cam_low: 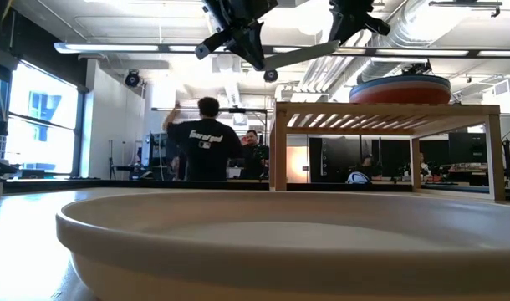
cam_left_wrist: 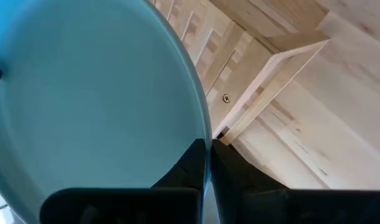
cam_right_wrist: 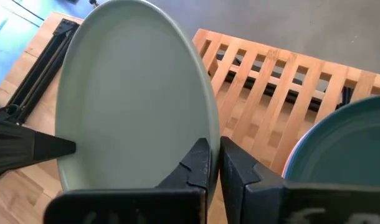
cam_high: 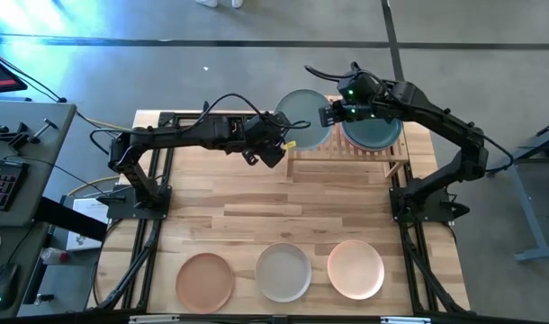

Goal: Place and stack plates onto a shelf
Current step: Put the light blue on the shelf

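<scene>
While a stack of plates [cam_high: 375, 133] already sits on the right half of the shelf [cam_high: 346, 157], topped by a dark teal one with a red-orange rim showing beneath it in the low view, the left half of the rack is bare; three plates wait on the near edge of the surface [cam_high: 256, 207]: terracotta [cam_high: 204, 280], grey-white [cam_high: 283, 272] and peach [cam_high: 355, 268]; so I judge the job roughly half done. A mint green plate [cam_high: 303, 118] hangs in the air over the shelf's left end, both tools clamped shut on its rim, the left tool [cam_high: 282, 135] at one edge, the right tool [cam_high: 329, 115] at the opposite edge; being round it has no long axis; its hollow faces up, its face slightly tilted in the low view.
</scene>
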